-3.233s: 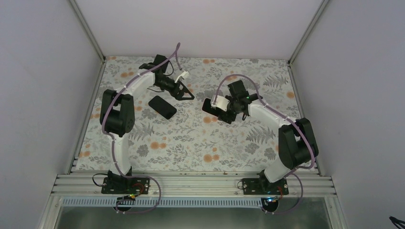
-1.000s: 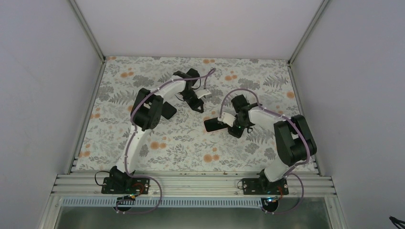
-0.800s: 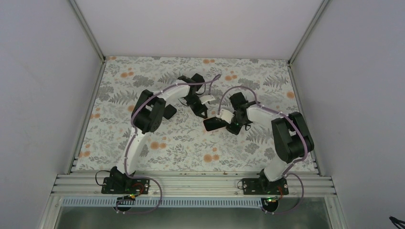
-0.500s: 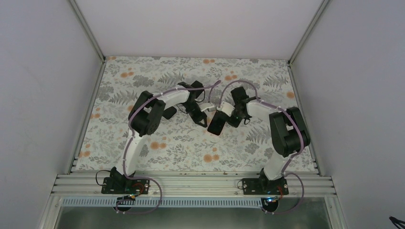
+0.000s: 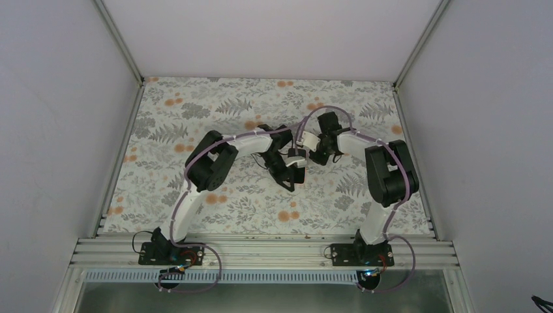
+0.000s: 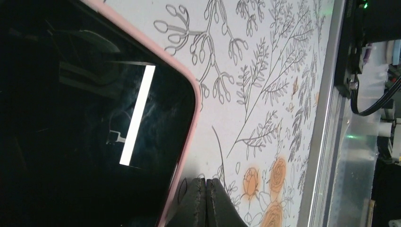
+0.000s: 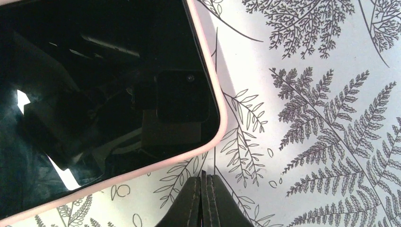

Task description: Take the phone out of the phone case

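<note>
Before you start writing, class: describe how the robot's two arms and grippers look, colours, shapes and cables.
The left arm and right arm have slim white links between bulky black joint housings. A thin purple cable runs along each, looping free in places. The left gripper and right gripper have matte black fingers tapering to wedges.

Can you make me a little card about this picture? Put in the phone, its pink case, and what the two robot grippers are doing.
phone: black-screened phone, screen up, inside its case
case: pink phone case, its rim wrapping the phone's corner
surface: white cloth printed with ferns and flowers, under the phone
left gripper: shut, tips beside the case's edge
right gripper: shut, tips just off the case's corner
held: nothing in either gripper
touching the case: cannot tell
job so far: phone not yet out
</note>
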Controlling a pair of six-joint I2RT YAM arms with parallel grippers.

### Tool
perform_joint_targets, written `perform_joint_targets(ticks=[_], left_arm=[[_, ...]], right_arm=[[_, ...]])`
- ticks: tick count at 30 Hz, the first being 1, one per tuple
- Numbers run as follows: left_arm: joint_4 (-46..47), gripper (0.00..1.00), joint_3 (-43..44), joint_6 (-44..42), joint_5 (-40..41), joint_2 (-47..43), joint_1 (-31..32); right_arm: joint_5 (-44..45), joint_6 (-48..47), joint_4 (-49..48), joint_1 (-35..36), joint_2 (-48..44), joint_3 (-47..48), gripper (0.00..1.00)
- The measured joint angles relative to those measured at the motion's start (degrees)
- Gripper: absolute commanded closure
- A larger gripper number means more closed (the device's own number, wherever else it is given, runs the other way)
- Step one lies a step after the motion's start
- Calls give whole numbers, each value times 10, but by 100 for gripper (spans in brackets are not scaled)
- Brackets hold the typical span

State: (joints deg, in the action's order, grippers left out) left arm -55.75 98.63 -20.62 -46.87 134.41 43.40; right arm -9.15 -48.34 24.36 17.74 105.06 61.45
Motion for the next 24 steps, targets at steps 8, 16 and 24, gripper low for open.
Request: perform_joint_targets(ticks=[8,16,24], left_arm=[[-1,98,-20,-22,-4,-13,-9],[-73,98,-82,-146,71,-181,-122],[0,98,-43,-138,164,-178,-156]], right_arm=[[-16,0,-5,-8,8,7,93],[-47,31,25,-56,-61,-43,84],[-67,90,70,-54,-14,16,96]])
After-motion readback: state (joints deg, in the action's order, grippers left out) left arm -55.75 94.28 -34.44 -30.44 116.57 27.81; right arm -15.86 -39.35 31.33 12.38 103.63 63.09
